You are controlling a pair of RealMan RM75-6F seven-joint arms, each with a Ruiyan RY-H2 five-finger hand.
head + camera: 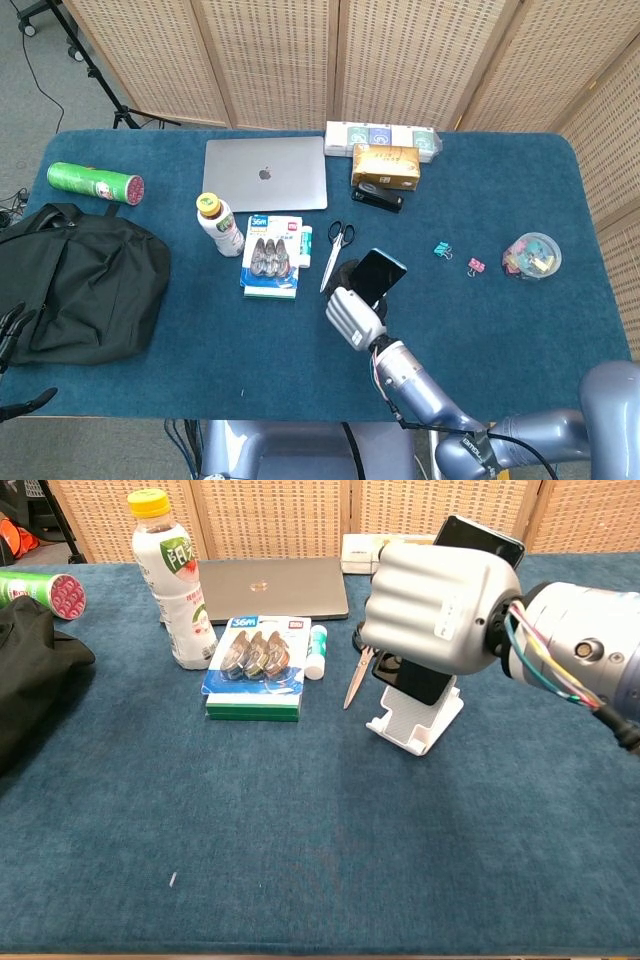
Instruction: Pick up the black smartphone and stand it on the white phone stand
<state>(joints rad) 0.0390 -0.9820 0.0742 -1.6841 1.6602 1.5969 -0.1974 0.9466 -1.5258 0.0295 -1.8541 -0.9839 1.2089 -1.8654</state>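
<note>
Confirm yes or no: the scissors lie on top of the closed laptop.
No, the scissors lie on the blue table cover, in front of the laptop and clear of it.

Black smartphone held tilted over the white phone stand.

The slim black rectangular smartphone (478,538) leans back at an angle, its upper corner showing above the silver right hand (440,605) that grips it and its lower end (421,685) right at the stand's backrest; whether it touches cannot be told. The white plastic phone stand (414,720), with a perforated sloped back and a small front lip, sits upright on the blue cloth-covered table just beside the scissors.
</note>
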